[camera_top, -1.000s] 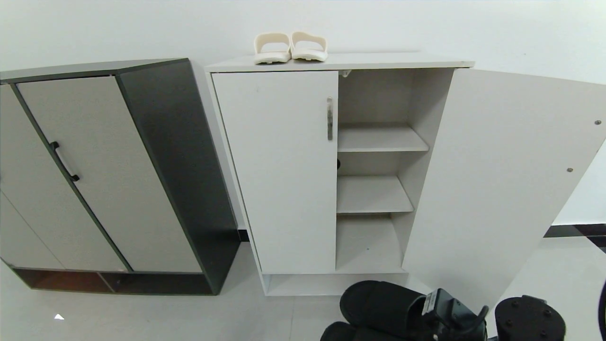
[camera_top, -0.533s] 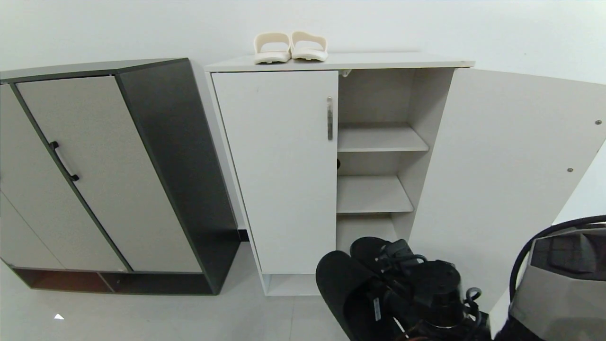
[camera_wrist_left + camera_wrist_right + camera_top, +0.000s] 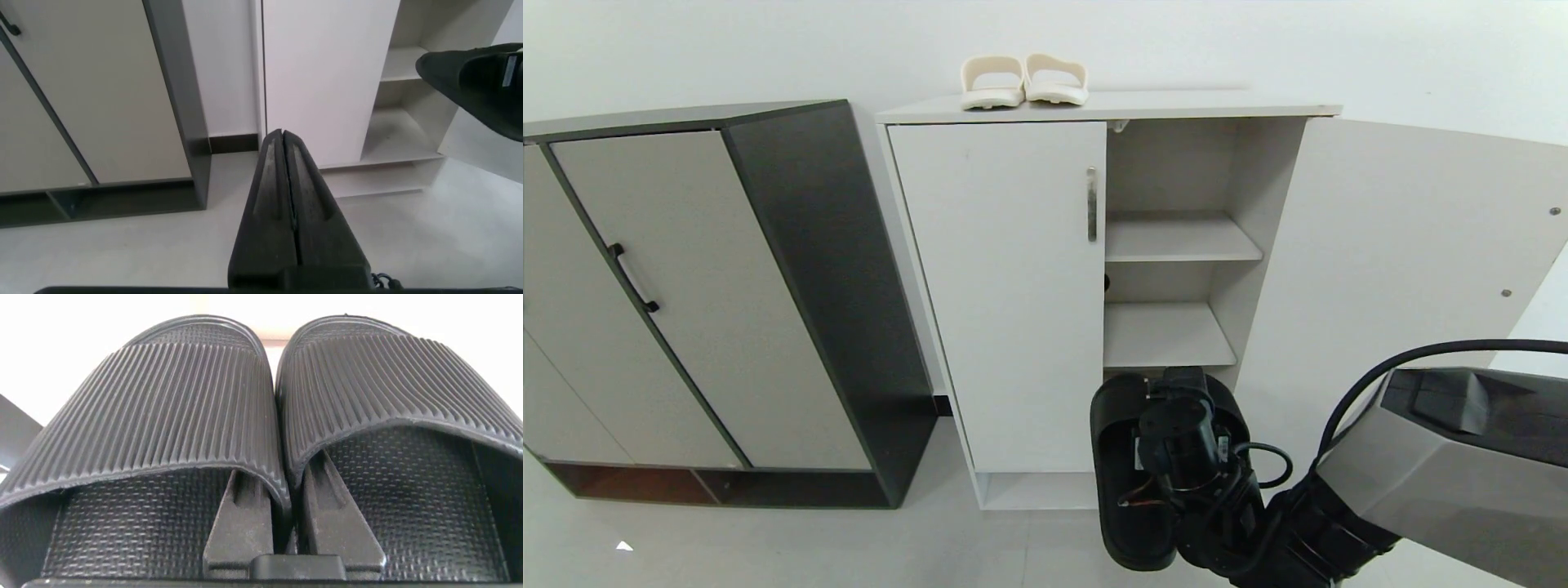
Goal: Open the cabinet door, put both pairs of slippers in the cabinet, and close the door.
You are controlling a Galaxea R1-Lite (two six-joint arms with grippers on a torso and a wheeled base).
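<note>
Gripping black slippers (image 3: 1127,490) by their straps, right pincer (image 3: 290,506) before the cabinet (image 3: 1005,286), left pincer (image 3: 283,163) pressed closed, aimed forward

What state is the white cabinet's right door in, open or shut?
Open: the right door is swung wide, exposing the shelves; the left door is shut.

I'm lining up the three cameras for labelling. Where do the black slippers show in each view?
Head view: black slippers low in the middle, in front of the white cabinet's bottom compartment.
Left wrist view: black slippers in front of the open shelves.
Right wrist view: black slippers close up, straps over the right gripper.
Shared landmark: the open shelves, in head and left wrist views.
</note>
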